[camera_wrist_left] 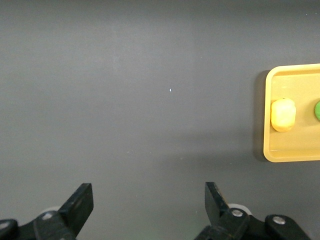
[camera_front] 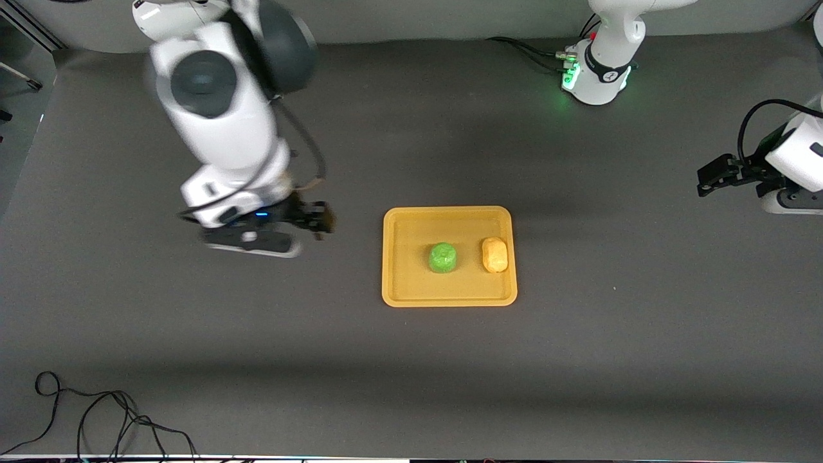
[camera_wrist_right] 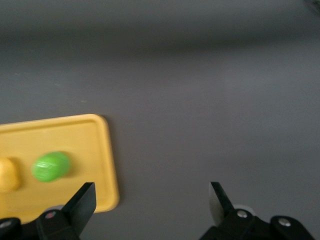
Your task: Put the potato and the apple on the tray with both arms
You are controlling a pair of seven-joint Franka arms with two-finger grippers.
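Two items on tray: the apple (camera_front: 442, 257) and the potato (camera_front: 495, 254) both lie on the tray (camera_front: 411, 296), slightly apart, so the placing looks done to me.
Apple: near the tray's middle; small, round, faceted, probably light and stiff, likely to roll; I would pinch it across its widest part.
Potato: close to the rim at the left arm's end; oval, matte and rough, so I judge it grips well; best taken across its short axis.
Tray: flat, low rim, rigid-looking plastic; it rests on the table.
My left gripper (camera_wrist_left: 147, 210): fingers spread, empty, over bare table near the left arm's end, waiting.
My right gripper (camera_wrist_right: 150, 210): fingers spread, empty, over the table just off the tray's edge toward the right arm's end.
Writing: no brand, label or text that I can read anywhere.
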